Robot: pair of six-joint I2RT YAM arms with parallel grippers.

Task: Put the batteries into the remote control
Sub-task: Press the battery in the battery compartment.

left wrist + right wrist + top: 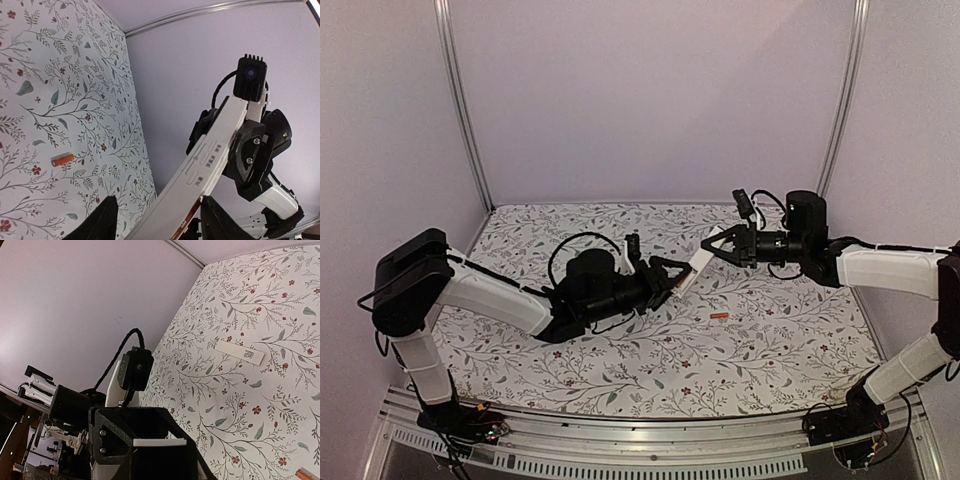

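The white remote control hangs in the air above the middle of the table, held at its upper end. My left gripper is part open around its lower end, and in the left wrist view the remote runs up from between the fingers to the right gripper. My right gripper is shut on the upper end, which shows as a white edge between its jaws. One orange-red battery lies on the table below; it also shows in the left wrist view. An orange-red strip shows along the remote's underside.
A flat white strip with a dark label lies on the floral tablecloth in the right wrist view. White walls and metal posts close the table at the back and sides. An orange tip shows at that view's bottom right corner.
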